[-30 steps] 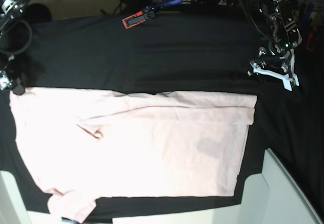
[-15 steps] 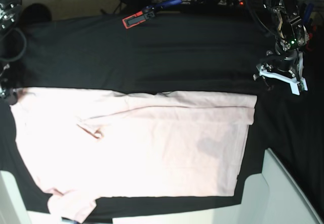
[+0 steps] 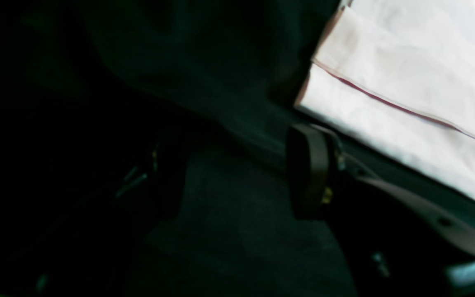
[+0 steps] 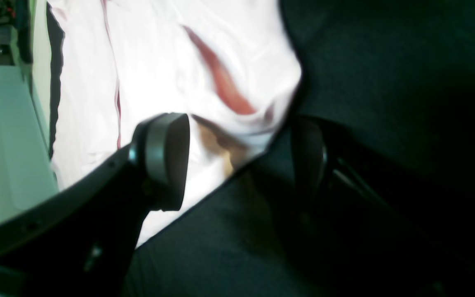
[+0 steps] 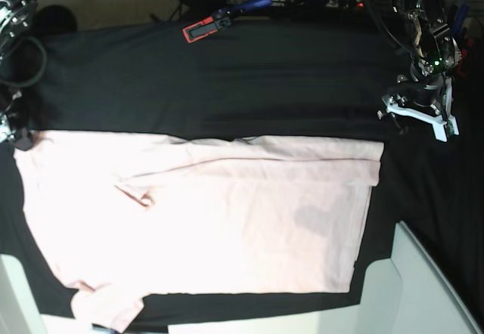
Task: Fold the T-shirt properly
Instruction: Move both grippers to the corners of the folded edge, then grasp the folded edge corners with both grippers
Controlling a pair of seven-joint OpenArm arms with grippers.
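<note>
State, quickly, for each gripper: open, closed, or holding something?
Left gripper: open, holding nothing, above the black cloth beside the T-shirt.
Right gripper: open, jaws either side of the T-shirt's corner, not closed on it.

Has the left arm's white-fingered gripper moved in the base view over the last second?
Yes. The left gripper has shifted toward the view's right edge, farther from the pale pink cotton T-shirt, whose right hem has stayed put.
</note>
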